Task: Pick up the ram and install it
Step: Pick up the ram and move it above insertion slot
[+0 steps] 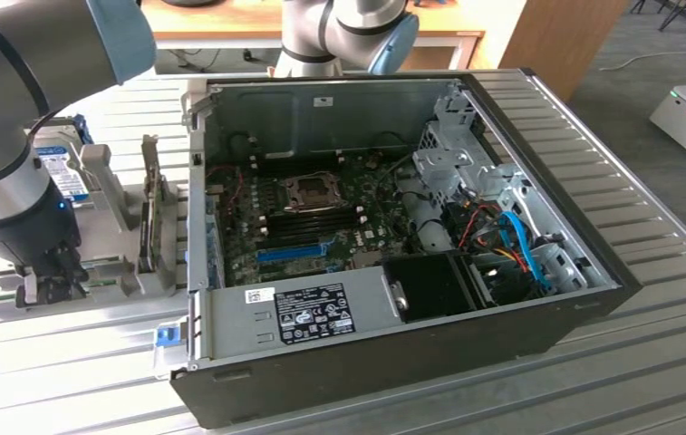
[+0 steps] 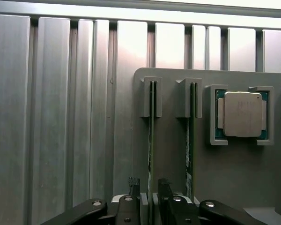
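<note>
In the exterior view, the black two-fingered gripper hangs low over a grey plastic parts holder, beside the open black computer case. No stick looks fitted there yet. In the wrist view, its released fingers straddle the thin green ram stick, which stands on edge in the holder, not yet gripped.

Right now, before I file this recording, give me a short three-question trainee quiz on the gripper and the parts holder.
1. True or false: the gripper stands open astride one ram stick in the grey holder.
2. How many ram sticks stand on edge in that holder?
3. What lies in the holder's pocket beside the sticks? A: a processor chip; B: a screwdriver; C: a battery.
Key: 1 true; 2 two; 3 A.
</note>
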`<state>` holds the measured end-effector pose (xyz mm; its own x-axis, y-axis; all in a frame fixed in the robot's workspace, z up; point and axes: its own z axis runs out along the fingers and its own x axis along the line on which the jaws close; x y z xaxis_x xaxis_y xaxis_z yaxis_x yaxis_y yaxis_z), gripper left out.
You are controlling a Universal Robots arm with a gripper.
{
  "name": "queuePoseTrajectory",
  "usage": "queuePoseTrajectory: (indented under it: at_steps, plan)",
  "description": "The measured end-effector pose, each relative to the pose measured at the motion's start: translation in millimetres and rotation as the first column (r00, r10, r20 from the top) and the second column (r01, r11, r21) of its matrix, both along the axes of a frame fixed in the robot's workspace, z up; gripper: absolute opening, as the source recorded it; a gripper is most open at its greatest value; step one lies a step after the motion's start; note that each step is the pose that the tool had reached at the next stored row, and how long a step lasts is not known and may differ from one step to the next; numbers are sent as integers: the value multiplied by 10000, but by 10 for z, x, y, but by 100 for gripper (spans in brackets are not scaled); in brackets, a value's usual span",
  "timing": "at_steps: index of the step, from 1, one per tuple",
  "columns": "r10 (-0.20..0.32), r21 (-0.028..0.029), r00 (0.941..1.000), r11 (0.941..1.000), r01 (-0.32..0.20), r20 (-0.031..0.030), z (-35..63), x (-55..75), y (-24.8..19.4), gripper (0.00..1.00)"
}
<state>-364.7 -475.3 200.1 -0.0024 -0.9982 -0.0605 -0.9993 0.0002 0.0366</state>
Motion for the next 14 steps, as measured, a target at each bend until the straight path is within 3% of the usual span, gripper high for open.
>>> queuePoseTrajectory:
  at_steps: [14]
  plan:
    - [0,0,10000,10000,0,-1,-16,-3,8,29]
